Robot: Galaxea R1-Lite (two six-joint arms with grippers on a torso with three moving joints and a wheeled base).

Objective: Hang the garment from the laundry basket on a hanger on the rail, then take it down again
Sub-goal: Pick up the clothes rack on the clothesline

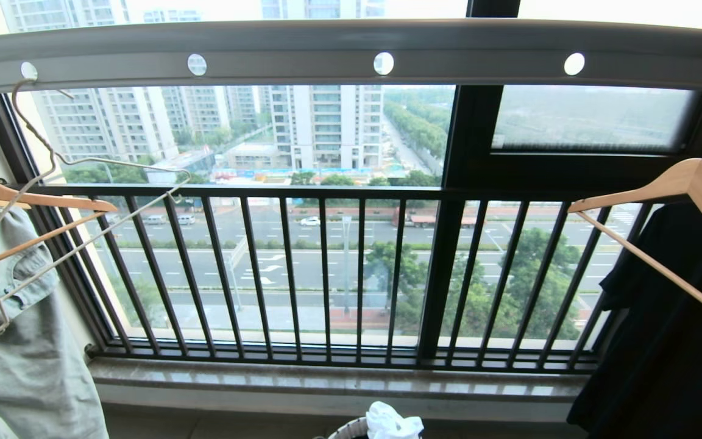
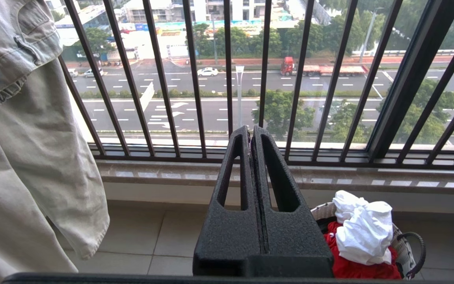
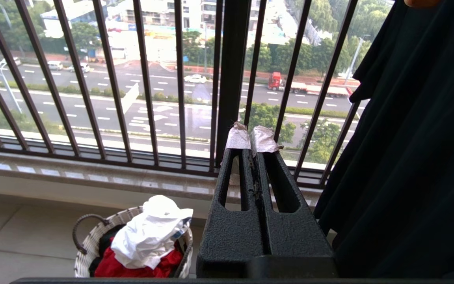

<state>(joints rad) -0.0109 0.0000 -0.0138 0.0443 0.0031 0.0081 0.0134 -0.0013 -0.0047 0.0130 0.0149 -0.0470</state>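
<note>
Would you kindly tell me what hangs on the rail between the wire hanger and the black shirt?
Nothing: in the head view the rail is bare between the wire hanger and the black shirt, which hangs on a wooden hanger.

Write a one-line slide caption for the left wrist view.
Shut left gripper faces the barred window; crumpled white T-shirt tops the round white woven basket.

Bright daylight floods through the window point(image 1: 326, 140), silhouetting the railing bars point(image 1: 326, 268); edges bow, everything stays sharp.
</note>
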